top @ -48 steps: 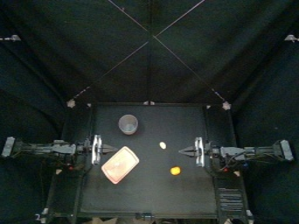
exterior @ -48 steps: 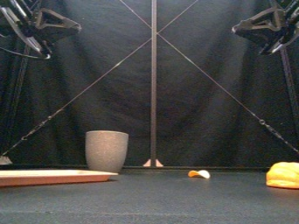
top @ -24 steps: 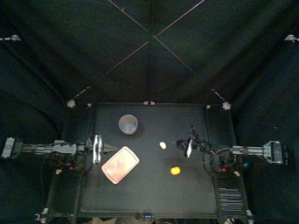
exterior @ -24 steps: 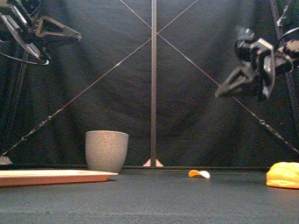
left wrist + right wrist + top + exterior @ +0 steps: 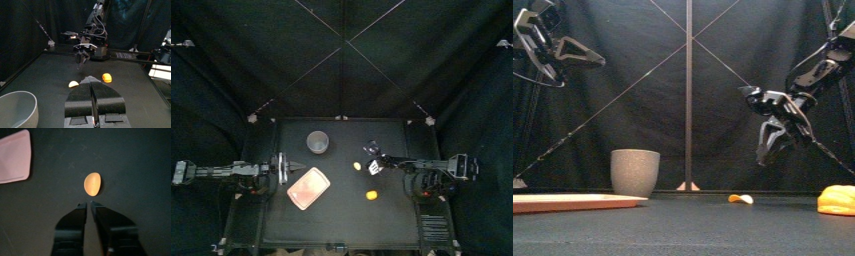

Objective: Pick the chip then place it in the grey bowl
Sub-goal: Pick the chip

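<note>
The chip (image 5: 358, 165), a small pale-orange oval, lies on the black table (image 5: 345, 225) just right of centre. It also shows low in the front view as the chip (image 5: 742, 199). The grey speckled cup (image 5: 318, 141) stands upright at the back left, seen too as the cup (image 5: 635, 171). My right gripper (image 5: 373, 158) hangs above and just right of the chip, well clear of the table, jaws slightly open and holding nothing. In its wrist view the chip (image 5: 92, 183) lies just beyond the right gripper (image 5: 89, 204). My left gripper (image 5: 93, 82) rests shut and high at the left.
A flat pink tray (image 5: 307, 186) lies at the front left, also seen as the tray (image 5: 567, 202). An orange toy (image 5: 373, 195) sits in front of the chip, at the right in the front view as the toy (image 5: 834, 199).
The right arm has swung in from the right side toward the centre and come down, bringing its gripper over the chip. The left arm has stayed at the left.
</note>
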{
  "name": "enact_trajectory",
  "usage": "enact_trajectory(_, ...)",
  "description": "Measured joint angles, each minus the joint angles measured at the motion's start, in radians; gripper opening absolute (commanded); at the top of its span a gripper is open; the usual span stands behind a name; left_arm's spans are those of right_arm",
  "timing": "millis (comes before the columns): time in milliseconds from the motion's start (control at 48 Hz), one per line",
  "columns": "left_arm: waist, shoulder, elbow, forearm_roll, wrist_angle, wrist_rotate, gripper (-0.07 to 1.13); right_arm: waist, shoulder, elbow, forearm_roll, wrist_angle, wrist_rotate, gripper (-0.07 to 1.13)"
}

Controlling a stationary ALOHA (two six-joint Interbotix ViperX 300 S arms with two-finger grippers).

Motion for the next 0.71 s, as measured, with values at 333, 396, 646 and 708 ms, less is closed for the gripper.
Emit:
enact_trajectory(333,0.012,-0.002,0.029,-0.002,-0.002,0.003,0.04,-0.115,0.110,-0.196,-0.034,0.288,-0.008,0.74)
enact_trajectory(396,0.014,-0.002,0.037,0.000,-0.002,0.003,0.04,-0.115,0.138,-0.229,-0.028,0.339,-0.008,0.74)
enact_trajectory(646,0.021,-0.002,0.049,-0.002,-0.002,0.003,0.04,-0.078,0.259,-0.319,0.008,0.391,-0.008,0.74)
enact_trajectory(708,0.026,-0.002,0.049,-0.002,-0.002,0.003,0.04,-0.061,0.279,-0.345,-0.002,0.390,0.006,0.73)
